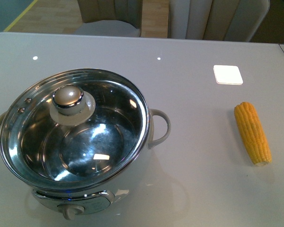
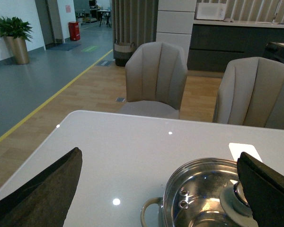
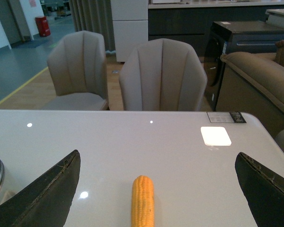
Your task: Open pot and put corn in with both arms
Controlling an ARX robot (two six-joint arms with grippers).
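One pot (image 1: 167, 125), one lid (image 1: 73, 101), one corn (image 1: 252, 133), one desk (image 1: 203, 189), two chairs (image 2: 156, 78) (image 2: 255, 92), one left end effector (image 2: 159, 153), one right end effector (image 3: 157, 155).

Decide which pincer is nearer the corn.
Right. The corn lies just ahead of the open right pincer, centred between its fingers; the left pincer is at the pot, with no corn in its view.

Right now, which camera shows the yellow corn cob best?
The front view: the whole yellow corn cob lies in plain sight. The right wrist view cuts off its near end. The left wrist view misses it.
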